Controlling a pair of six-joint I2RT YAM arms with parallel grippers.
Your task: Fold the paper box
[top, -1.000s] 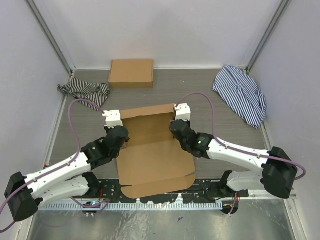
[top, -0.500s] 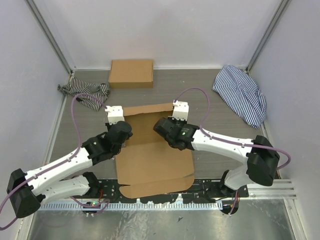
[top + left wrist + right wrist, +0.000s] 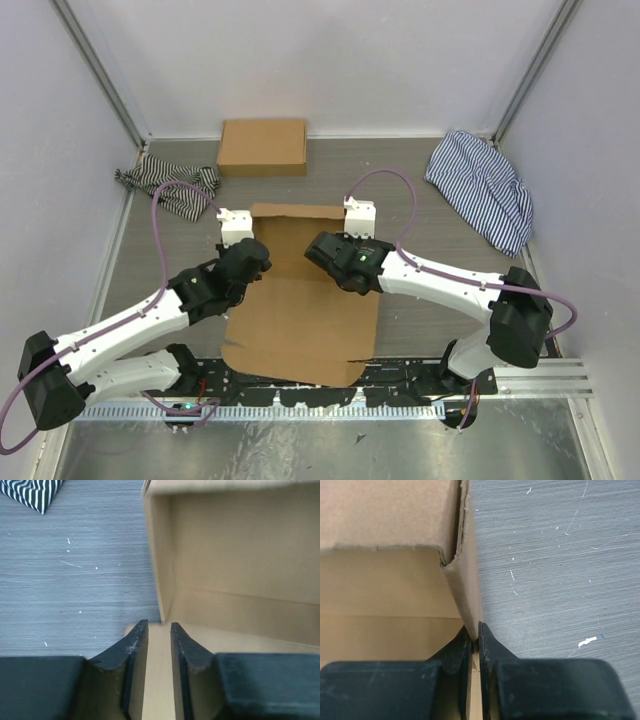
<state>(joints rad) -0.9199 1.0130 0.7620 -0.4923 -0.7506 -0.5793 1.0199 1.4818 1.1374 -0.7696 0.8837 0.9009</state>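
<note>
- My right claw (image 3: 475, 631) is clamped shut on the right side wall of the paper box (image 3: 300, 320). The thin cardboard edge is pinched between the two fingertips.
- My left claw (image 3: 159, 626) sits at the near end of the box's left side wall, its jaws a narrow slit apart. Brown cardboard fills the slit, but I cannot tell whether I am pinching it or it lies beneath.
- The paper box lies in the middle of the desk (image 3: 430, 265), between my two arms. Its far wall and both side walls stand upright, and the wide near panel is flat, reaching the desk's near edge.
- A second, closed cardboard box (image 3: 263, 147) rests at the far edge of the desk, well apart.
- A black-and-white striped cloth (image 3: 170, 185) lies at far left.
- A blue-striped cloth (image 3: 482, 190) lies at far right.
</note>
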